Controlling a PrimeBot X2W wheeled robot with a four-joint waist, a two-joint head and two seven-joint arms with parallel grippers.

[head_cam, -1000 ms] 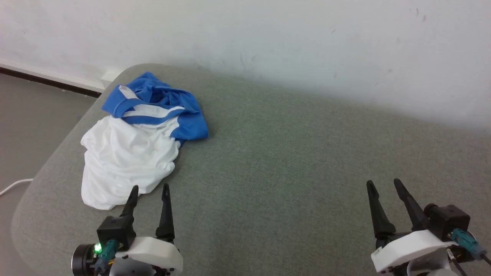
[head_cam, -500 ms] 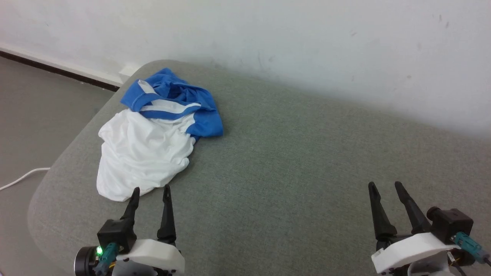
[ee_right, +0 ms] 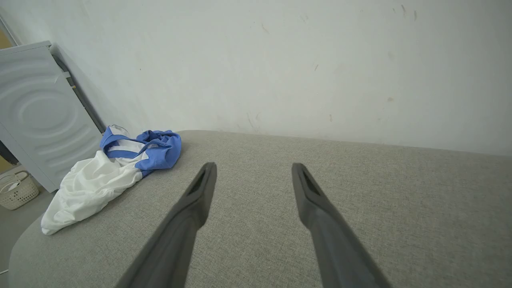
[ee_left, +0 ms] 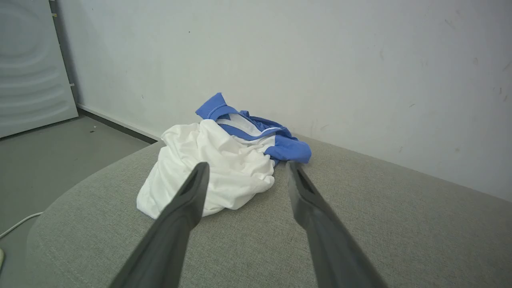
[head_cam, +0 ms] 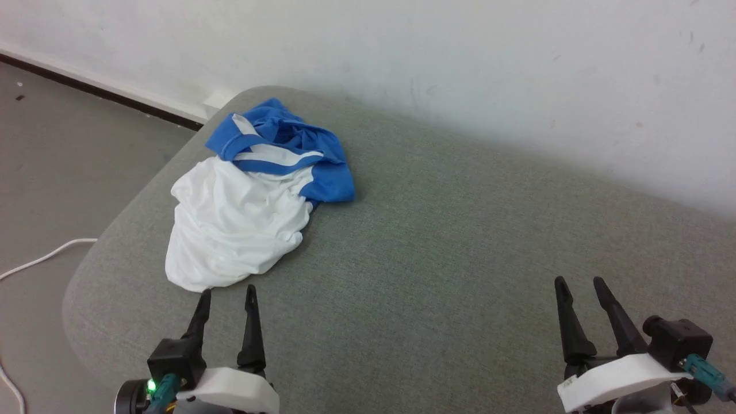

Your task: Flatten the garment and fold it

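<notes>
The garment (head_cam: 241, 218) lies crumpled in a heap near the far left corner of the grey-green padded surface (head_cam: 448, 247), white body toward me and blue sleeves bunched behind. It also lies ahead in the left wrist view (ee_left: 224, 168) and far left in the right wrist view (ee_right: 104, 176). My left gripper (head_cam: 227, 292) stands open just short of the garment's near white edge, touching nothing. My right gripper (head_cam: 581, 282) is open over bare surface at the lower right, far from the cloth.
A white wall (head_cam: 460, 69) runs right behind the surface. The surface's rounded left edge (head_cam: 86, 270) drops to the grey floor, where a white cable (head_cam: 40, 259) lies. A pale ribbed panel (ee_right: 36, 116) and a woven basket (ee_right: 16, 192) stand at the left.
The head camera has swung left, so the whole scene shifted right in the picture. The garment lies as before and both grippers stay open in the same pose.
</notes>
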